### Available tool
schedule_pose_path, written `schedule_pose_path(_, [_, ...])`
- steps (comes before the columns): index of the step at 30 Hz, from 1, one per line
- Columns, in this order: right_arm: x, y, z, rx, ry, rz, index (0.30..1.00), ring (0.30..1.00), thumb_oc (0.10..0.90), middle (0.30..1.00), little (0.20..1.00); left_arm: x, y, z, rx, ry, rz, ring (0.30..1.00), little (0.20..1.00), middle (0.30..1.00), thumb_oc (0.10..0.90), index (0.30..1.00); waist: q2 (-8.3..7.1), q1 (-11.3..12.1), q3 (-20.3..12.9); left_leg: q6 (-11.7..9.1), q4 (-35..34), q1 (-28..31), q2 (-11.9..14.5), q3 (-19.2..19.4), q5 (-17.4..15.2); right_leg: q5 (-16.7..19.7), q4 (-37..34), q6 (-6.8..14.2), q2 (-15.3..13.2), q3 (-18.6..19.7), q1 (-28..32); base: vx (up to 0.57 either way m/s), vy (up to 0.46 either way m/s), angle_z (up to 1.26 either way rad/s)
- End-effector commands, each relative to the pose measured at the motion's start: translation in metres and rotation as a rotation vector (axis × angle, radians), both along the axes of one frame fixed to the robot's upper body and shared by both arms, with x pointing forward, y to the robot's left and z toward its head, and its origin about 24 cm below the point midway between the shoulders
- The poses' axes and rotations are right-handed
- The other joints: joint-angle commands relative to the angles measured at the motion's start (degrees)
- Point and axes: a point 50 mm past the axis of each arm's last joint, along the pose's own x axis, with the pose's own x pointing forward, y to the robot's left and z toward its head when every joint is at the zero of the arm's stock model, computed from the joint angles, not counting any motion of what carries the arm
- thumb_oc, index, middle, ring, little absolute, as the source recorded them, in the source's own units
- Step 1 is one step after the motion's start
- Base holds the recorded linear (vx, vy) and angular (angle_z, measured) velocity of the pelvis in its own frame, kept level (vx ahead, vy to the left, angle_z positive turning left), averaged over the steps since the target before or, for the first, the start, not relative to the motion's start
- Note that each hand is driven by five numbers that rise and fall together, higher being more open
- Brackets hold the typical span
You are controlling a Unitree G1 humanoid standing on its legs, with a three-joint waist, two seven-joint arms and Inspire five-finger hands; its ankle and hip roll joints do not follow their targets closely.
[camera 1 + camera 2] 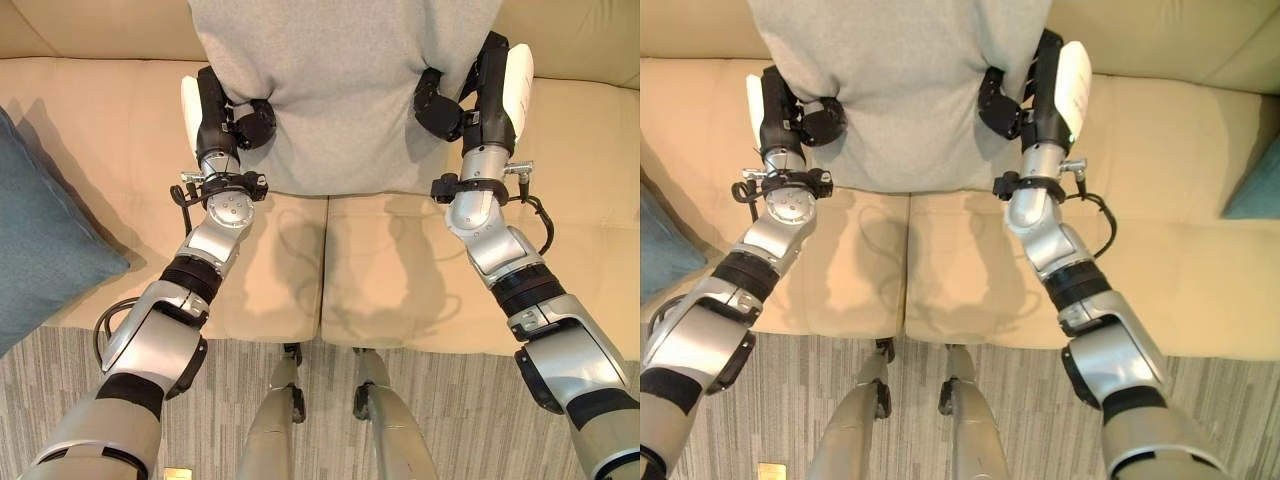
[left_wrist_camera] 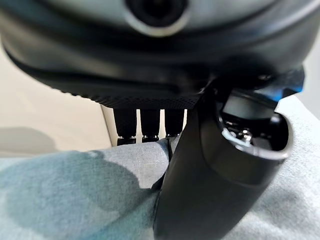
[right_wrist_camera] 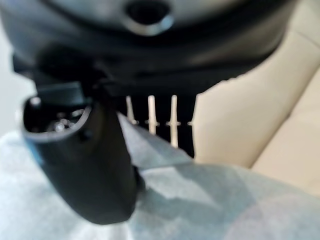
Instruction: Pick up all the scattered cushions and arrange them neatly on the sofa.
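Holding the grey cushion at the sofa back

Your two hands grip one grey cushion (image 1: 340,90), one at each side edge, and it stands upright over the beige sofa (image 1: 400,270), against the backrest, above the seam between the two seat pads.

Your left hand (image 1: 240,120) is clamped on the cushion's left edge. In the left wrist view, the thumb (image 2: 215,180) lies over the near face of the fabric and the fingers (image 2: 142,122) go down behind the edge, so the cloth is pinched between them.

Your right hand (image 1: 450,105) does the same on the right edge. In the right wrist view, its thumb (image 3: 85,165) presses on the front of the cushion and the fingers (image 3: 160,117) reach behind it, against the sofa's backrest.

The cushion's lower edge hangs near the seat, at about the level of your wrists; you cannot tell from these views whether it touches the seat.

A blue cushion (image 1: 40,240) lies on the left end of the seat, well apart from your left arm. Part of another blue cushion (image 1: 1255,180) shows at the right end of the sofa.

A striped grey carpet (image 1: 450,410) runs along the front of the sofa.
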Motion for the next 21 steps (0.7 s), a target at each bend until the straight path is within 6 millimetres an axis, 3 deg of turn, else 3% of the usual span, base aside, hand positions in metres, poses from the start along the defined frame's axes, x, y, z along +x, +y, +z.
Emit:
schedule_pose_path(1, [-0.029,0.047,0.077,-0.055,-0.401,0.177,0.3,0.3,0.4,0.3,0.3,-0.027,-0.063,0.09,0.199,-0.417,-0.193,0.3,0.3,0.3,0.4,0.3,-0.14,-0.11,-7.0,-4.74,-8.27,0.81,2.39,-2.39,2.01,-4.66,0.16,11.15,-1.34,0.49,-0.16,0.0,0.0,0.0])
schedule_pose_path(2, [-0.029,0.047,0.076,-0.056,-0.399,0.176,0.3,0.3,0.4,0.3,0.3,-0.028,-0.064,0.091,0.198,-0.425,-0.194,0.3,0.3,0.3,0.4,0.3,-0.09,-0.16,-7.11,-4.73,-8.27,0.84,2.38,-2.3,1.97,-4.62,0.16,11.16,-1.38,0.5,-0.19,0.0,0.0,0.0])
schedule_pose_path(3, [-0.028,0.048,0.075,-0.061,-0.384,0.186,0.3,0.3,0.4,0.3,0.3,-0.029,-0.066,0.092,0.19,-0.432,-0.205,0.564,0.564,0.564,0.576,0.564,-0.06,-0.18,-7.27,-4.67,-8.27,0.96,2.32,-2.29,1.9,-4.59,0.16,11.17,-1.43,0.49,-0.16,0.0,0.0,0.0])
schedule_pose_path(4, [-0.027,0.049,0.074,-0.064,-0.371,0.196,0.582,0.582,0.588,0.582,0.582,-0.029,-0.066,0.091,0.186,-0.426,-0.212,0.848,0.848,0.848,0.765,0.848,-0.04,-0.24,-7.32,-4.67,-8.27,1.0,2.3,-2.28,1.91,-4.58,0.16,11.16,-1.44,0.54,-0.13,0.0,0.0,0.0])
schedule_pose_path(5, [-0.026,0.048,0.073,-0.067,-0.358,0.2,0.9,0.9,0.8,0.9,0.9,-0.028,-0.065,0.089,0.187,-0.418,-0.215,0.9,0.9,0.9,0.8,0.9,-0.01,-0.29,-7.36,-4.66,-8.27,1.05,2.29,-2.2,1.89,-4.55,0.16,11.18,-1.42,0.55,-0.12,0.0,0.0,0.0])
schedule_pose_path(11, [-0.022,0.045,0.062,-0.08,-0.304,0.208,0.9,0.9,0.8,0.9,0.9,-0.026,-0.054,0.086,0.195,-0.399,-0.196,0.9,0.9,0.9,0.8,0.9,0.05,-0.41,-7.54,-4.66,-8.27,1.15,2.33,-1.76,1.81,-4.42,0.16,11.34,-1.49,0.6,-0.21,0.0,0.0,0.0])
schedule_pose_path(13, [-0.023,0.04,0.056,-0.084,-0.289,0.205,0.9,0.9,0.8,0.9,0.9,-0.026,-0.042,0.082,0.19,-0.388,-0.17,0.9,0.9,0.9,0.8,0.9,0.1,-0.42,-7.58,-4.65,-8.27,1.21,2.4,-1.71,1.72,-4.47,0.16,11.38,-1.48,0.65,-0.21,0.0,0.0,0.0])
schedule_pose_path(14, [-0.024,0.031,0.049,-0.087,-0.27,0.196,0.9,0.9,0.8,0.9,0.9,-0.024,-0.024,0.075,0.195,-0.366,-0.126,0.9,0.9,0.9,0.8,0.9,0.15,-0.47,-7.68,-4.6,-8.27,1.48,2.44,-1.6,1.62,-4.55,0.16,11.38,-1.46,0.61,-0.03,0.02,-0.014,-0.03])
schedule_pose_path(15, [-0.024,0.031,0.048,-0.087,-0.269,0.197,0.9,0.9,0.8,0.9,0.9,-0.025,-0.023,0.075,0.195,-0.364,-0.126,0.9,0.9,0.9,0.8,0.9,0.14,-0.48,-7.74,-4.6,-8.27,1.5,2.44,-1.6,1.61,-4.56,0.16,11.39,-1.46,0.61,-0.01,0.03,-0.015,-0.07])
schedule_pose_path(16, [-0.028,0.01,0.035,-0.083,-0.233,0.176,0.9,0.9,0.8,0.9,0.9,-0.022,0.01,0.062,0.194,-0.302,-0.046,0.9,0.9,0.9,0.8,0.9,0.36,-0.51,-7.96,-4.49,-8.27,2.0,2.34,-1.46,1.49,-4.49,0.16,11.4,-1.58,0.47,0.55,0.03,-0.003,-0.07])
schedule_pose_path(17, [-0.03,-0.003,0.028,-0.076,-0.209,0.159,0.9,0.9,0.8,0.9,0.9,-0.023,0.026,0.058,0.191,-0.281,-0.006,0.9,0.9,0.9,0.8,0.9,0.51,-0.52,-7.97,-4.47,-8.27,2.15,2.32,-1.41,1.41,-4.47,0.16,11.42,-1.65,0.44,0.68,0.03,-0.003,-0.09])
schedule_pose_path(18, [-0.03,-0.003,0.027,-0.075,-0.207,0.16,0.9,0.9,0.8,0.9,0.9,-0.023,0.026,0.057,0.191,-0.279,-0.007,0.9,0.9,0.9,0.8,0.9,0.52,-0.51,-8.05,-4.46,-8.27,2.17,2.32,-1.41,1.4,-4.49,0.16,11.42,-1.65,0.44,0.7,0.01,0.001,-0.07])
schedule_pose_path(19, [-0.032,-0.011,0.022,-0.071,-0.187,0.152,0.9,0.9,0.8,0.9,0.9,-0.024,0.037,0.054,0.188,-0.269,0.018,0.9,0.9,0.9,0.8,0.9,0.59,-0.52,-8.07,-4.43,-8.27,2.3,2.29,-1.34,1.37,-4.46,0.16,11.41,-1.7,0.34,0.84,0.01,-0.007,-0.04])
schedule_pose_path(20, [-0.035,-0.033,0.0,-0.059,-0.117,0.117,0.9,0.9,0.8,0.9,0.9,-0.03,0.061,0.039,0.161,-0.24,0.069,0.9,0.9,0.9,0.8,0.9,0.71,-0.38,-7.92,-4.37,-8.27,2.53,2.28,-1.36,1.19,-4.47,0.16,11.44,-1.87,0.24,1.04,0.01,-0.007,0.03])
schedule_pose_path(21, [-0.036,-0.033,-0.001,-0.06,-0.114,0.117,0.9,0.9,0.8,0.9,0.9,-0.03,0.061,0.037,0.16,-0.237,0.068,0.9,0.9,0.9,0.8,0.9,0.75,-0.39,-8.08,-4.37,-8.27,2.54,2.28,-1.36,1.18,-4.48,0.16,11.44,-1.87,0.23,1.06,0.02,-0.007,0.07])
